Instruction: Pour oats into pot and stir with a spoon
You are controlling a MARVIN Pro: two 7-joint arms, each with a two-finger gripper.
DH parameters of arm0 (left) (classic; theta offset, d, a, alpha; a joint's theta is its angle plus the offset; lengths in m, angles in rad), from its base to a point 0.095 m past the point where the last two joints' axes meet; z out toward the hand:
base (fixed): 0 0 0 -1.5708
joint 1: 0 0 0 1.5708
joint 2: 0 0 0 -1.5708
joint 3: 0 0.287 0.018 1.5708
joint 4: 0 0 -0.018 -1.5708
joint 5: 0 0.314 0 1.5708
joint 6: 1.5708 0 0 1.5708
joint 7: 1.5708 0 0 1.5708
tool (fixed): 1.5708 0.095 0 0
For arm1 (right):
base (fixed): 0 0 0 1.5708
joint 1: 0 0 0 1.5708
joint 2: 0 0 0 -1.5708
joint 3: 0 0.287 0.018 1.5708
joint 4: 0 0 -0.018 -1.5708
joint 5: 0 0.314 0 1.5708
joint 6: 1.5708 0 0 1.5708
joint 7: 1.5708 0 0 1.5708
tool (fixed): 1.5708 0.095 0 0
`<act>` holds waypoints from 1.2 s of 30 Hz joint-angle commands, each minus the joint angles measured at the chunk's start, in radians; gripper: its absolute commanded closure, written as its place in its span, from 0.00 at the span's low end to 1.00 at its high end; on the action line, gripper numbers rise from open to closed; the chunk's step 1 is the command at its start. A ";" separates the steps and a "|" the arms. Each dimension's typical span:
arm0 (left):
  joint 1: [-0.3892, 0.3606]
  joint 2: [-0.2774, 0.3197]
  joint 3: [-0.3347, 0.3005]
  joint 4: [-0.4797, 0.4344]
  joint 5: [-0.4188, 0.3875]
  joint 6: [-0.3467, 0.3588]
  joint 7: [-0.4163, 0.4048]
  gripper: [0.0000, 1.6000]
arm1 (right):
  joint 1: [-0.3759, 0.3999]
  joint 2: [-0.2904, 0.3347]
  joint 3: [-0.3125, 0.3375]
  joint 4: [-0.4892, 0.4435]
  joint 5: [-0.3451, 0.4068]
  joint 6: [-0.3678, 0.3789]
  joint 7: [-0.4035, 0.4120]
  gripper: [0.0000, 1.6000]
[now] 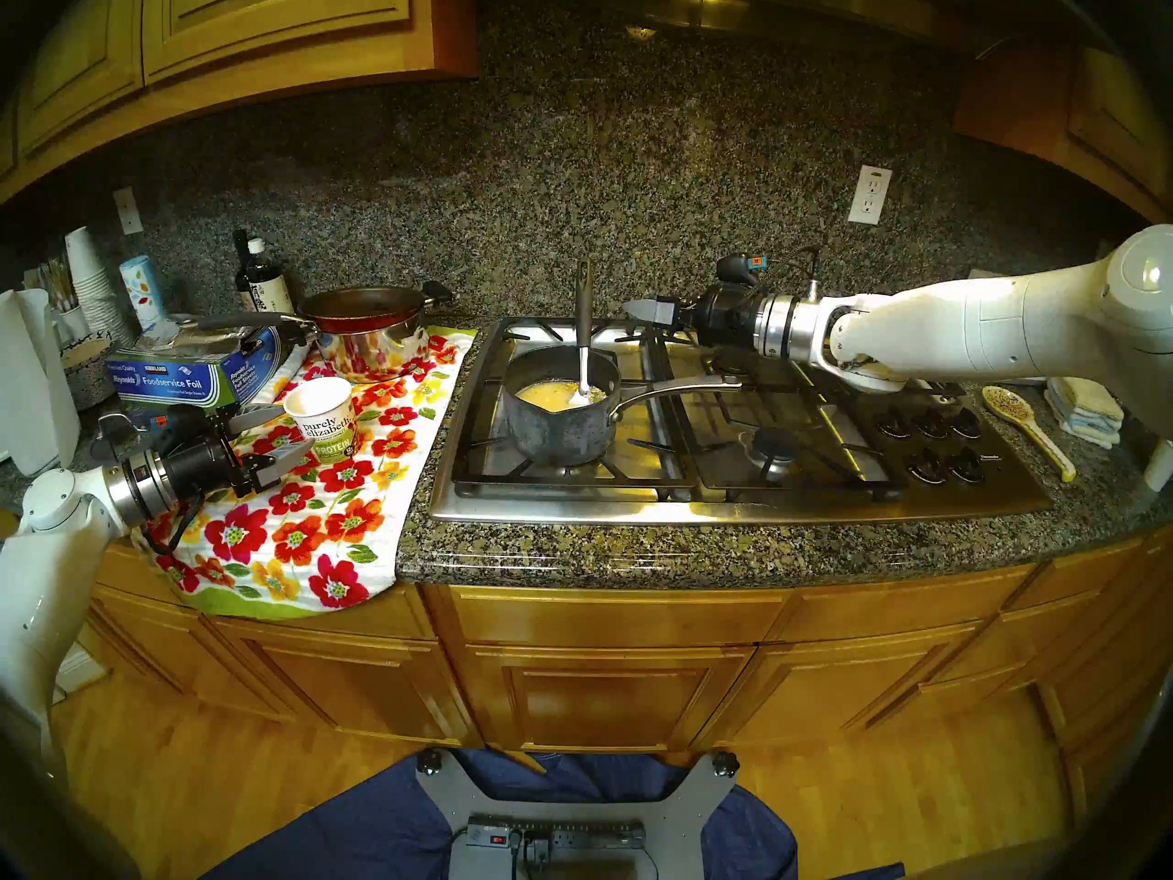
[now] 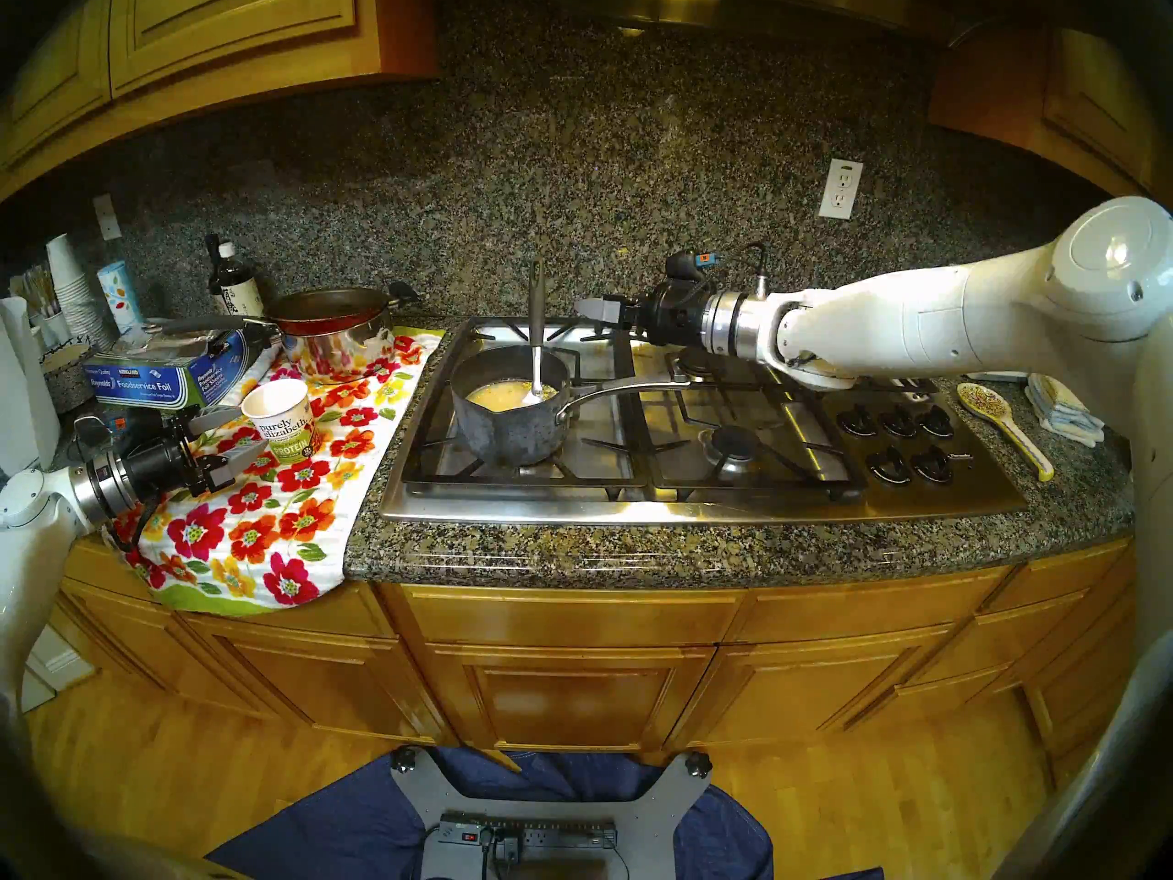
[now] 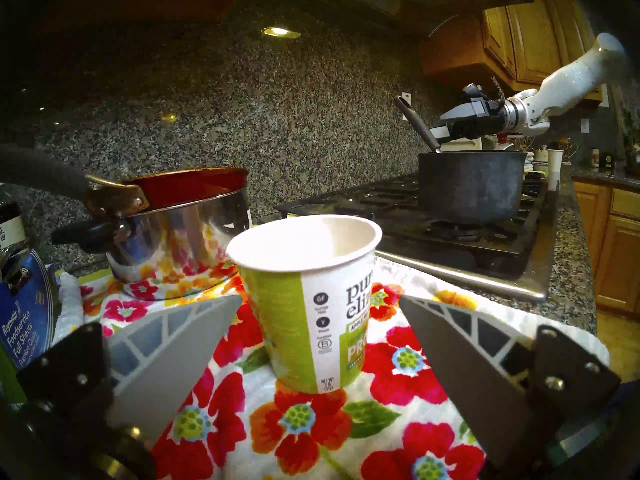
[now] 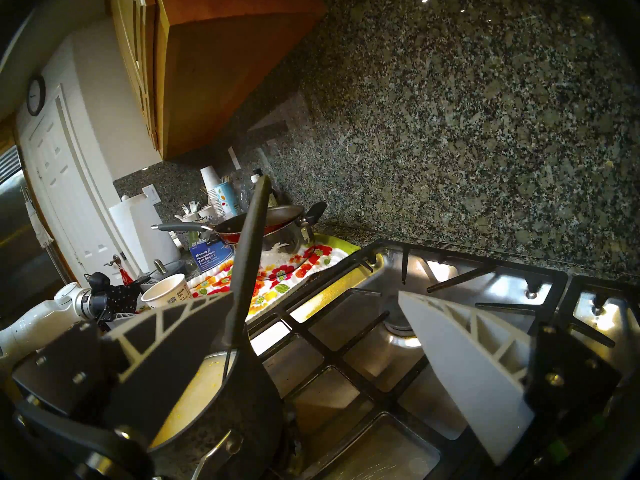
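At far left, the left gripper [image 1: 276, 437], ribbed grey wedge fingers spread wide, holds nothing; its fingers flank, without touching, the white paper cup [image 1: 325, 418] printed "purely elizabeth", upright on the flowered quilted cloth [image 1: 304, 529]. Behind it a shiny steel pot [image 1: 371, 351] carries a red pan. On the steel cooktop's black grate [image 1: 571, 478] sits the small mottled dark grey saucepan [image 1: 558, 428] with its curved silver handle, pale yellow oat mixture [image 1: 549, 395] inside. The dark-handled spoon [image 1: 582, 326] stands in it, pale bowl submerged. Right of it, the right gripper [image 1: 635, 308] is fully spread and empty, just beside the spoon handle.
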 commanded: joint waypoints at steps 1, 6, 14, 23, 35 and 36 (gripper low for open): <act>-0.065 0.003 0.010 0.004 0.004 -0.022 -0.001 0.00 | 0.037 -0.001 0.018 0.009 0.005 -0.003 0.001 0.00; -0.088 -0.008 0.038 0.025 0.016 -0.034 0.004 0.00 | 0.038 -0.001 0.018 0.009 0.005 -0.003 0.001 0.00; -0.111 -0.010 0.063 0.046 0.023 -0.047 0.005 0.00 | 0.037 -0.001 0.018 0.010 0.005 -0.003 0.001 0.00; -0.146 -0.016 0.085 0.074 0.030 -0.054 0.006 0.00 | 0.037 -0.001 0.018 0.010 0.005 -0.004 0.001 0.00; -0.192 -0.027 0.117 0.097 0.039 -0.056 0.001 0.00 | 0.037 -0.001 0.017 0.010 0.005 -0.004 0.001 0.00; -0.195 -0.029 0.119 0.098 0.040 -0.056 0.000 0.00 | 0.037 -0.001 0.017 0.010 0.005 -0.004 0.001 0.00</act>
